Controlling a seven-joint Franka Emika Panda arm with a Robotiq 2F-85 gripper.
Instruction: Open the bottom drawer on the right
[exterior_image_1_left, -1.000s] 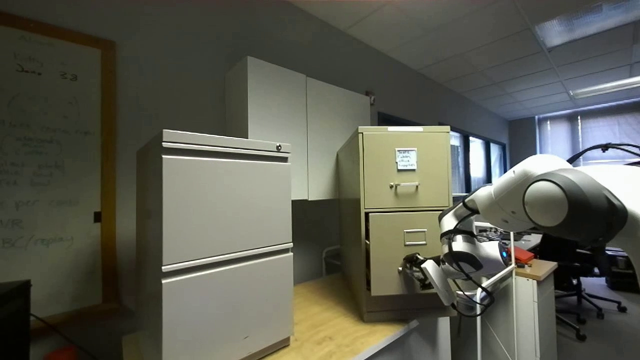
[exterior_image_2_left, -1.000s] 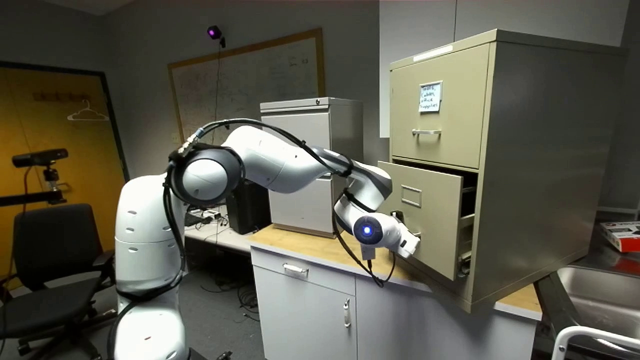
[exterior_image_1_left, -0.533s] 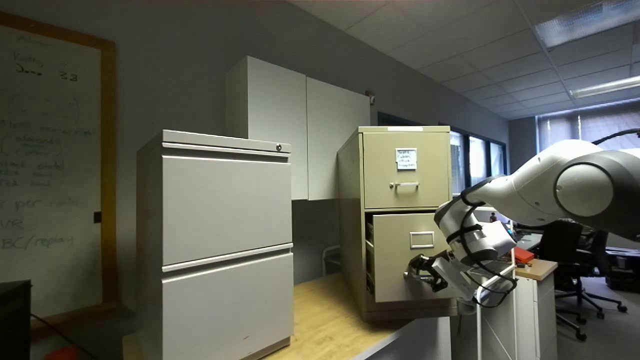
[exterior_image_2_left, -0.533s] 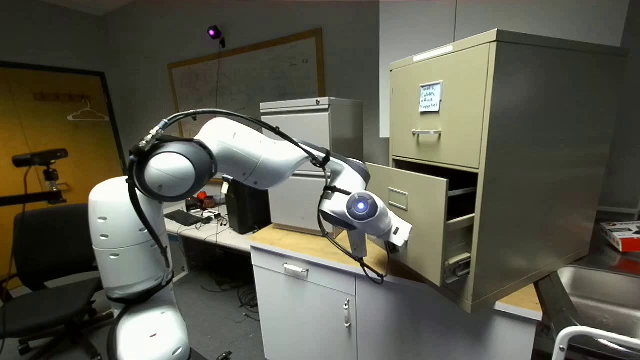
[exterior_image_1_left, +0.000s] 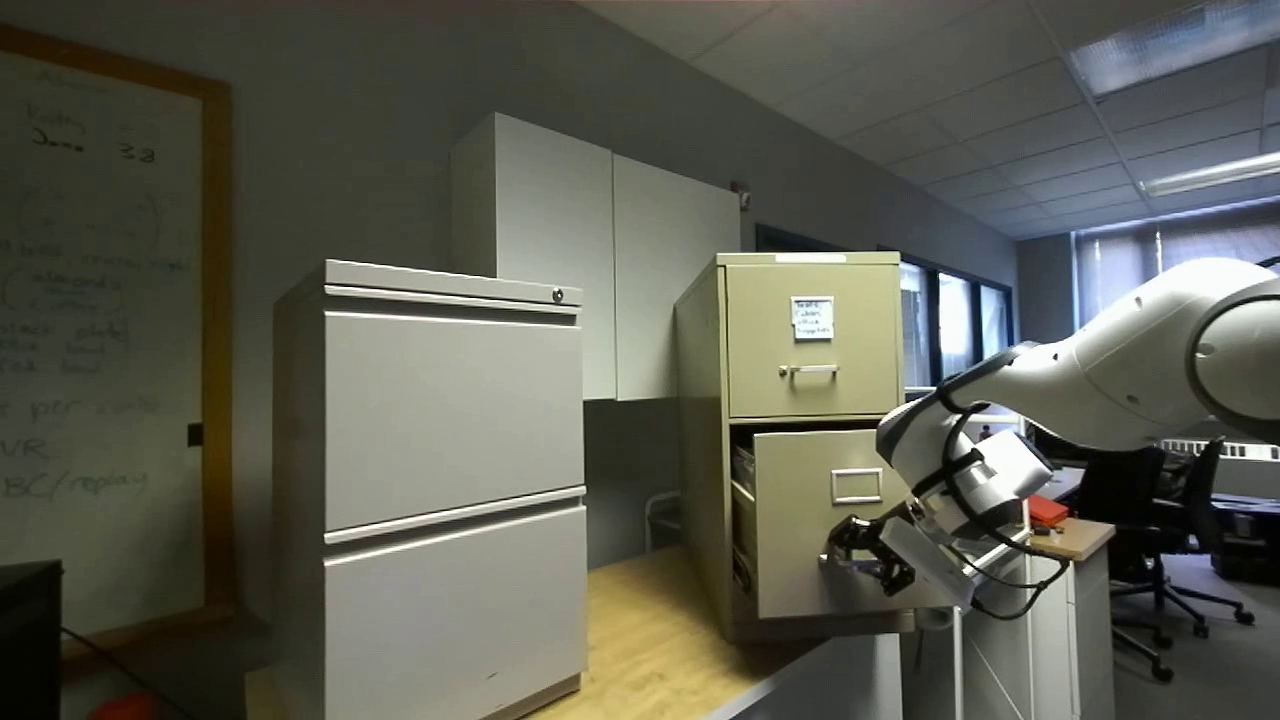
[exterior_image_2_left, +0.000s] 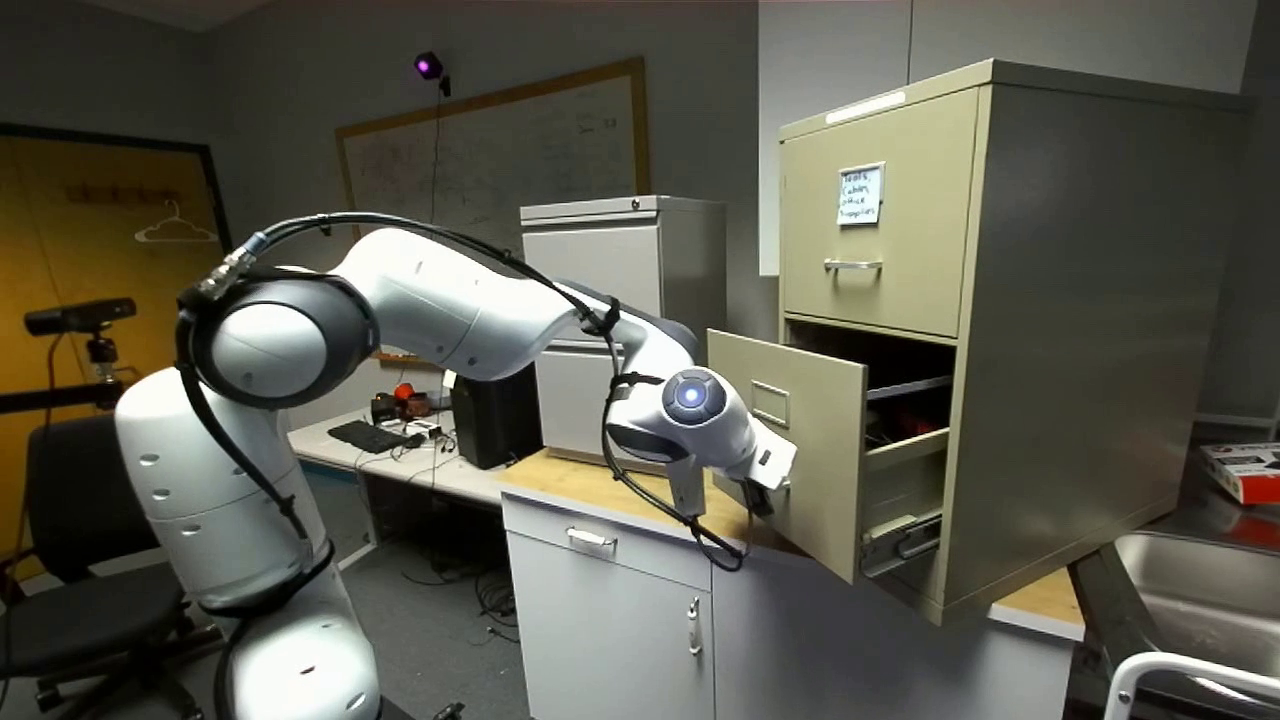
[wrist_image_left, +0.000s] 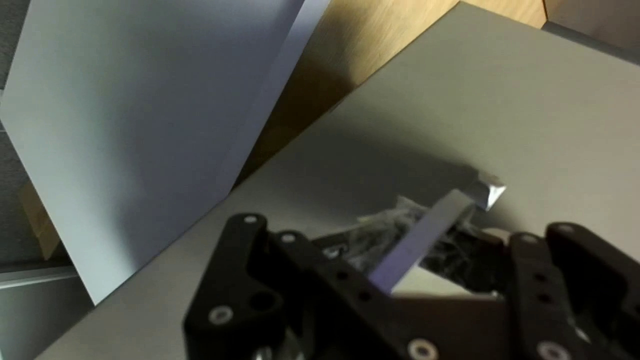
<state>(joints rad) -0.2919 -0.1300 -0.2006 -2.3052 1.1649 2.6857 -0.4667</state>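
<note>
The bottom drawer (exterior_image_1_left: 785, 535) of the tan filing cabinet (exterior_image_1_left: 700, 450) is pulled partway out. In an exterior view the gap above its front (exterior_image_2_left: 830, 460) shows a dark inside with some red contents. The drawer front also fills much of the wrist view (wrist_image_left: 545, 130). My gripper (exterior_image_1_left: 868, 555) is at the drawer's silver pull. In the wrist view the tape-wrapped fingertips (wrist_image_left: 425, 250) lie either side of the pull's bar (wrist_image_left: 417, 245) and look shut on it. In an exterior view the wrist (exterior_image_2_left: 700, 400) hides most of the fingers.
The upper drawer (exterior_image_1_left: 760, 340) with the white sheet is shut above. A wide light-grey cabinet (exterior_image_1_left: 450, 420) stands beside it on the wooden counter (exterior_image_1_left: 640, 640). A pale base cabinet (exterior_image_2_left: 610, 630) is below. A sink (exterior_image_2_left: 1200, 575) and white rail (exterior_image_2_left: 1190, 665) are near the filing cabinet.
The bottom drawer has slid further out of the cabinet. My gripper has moved with it, away from the cabinet, and the arm has drawn back.
</note>
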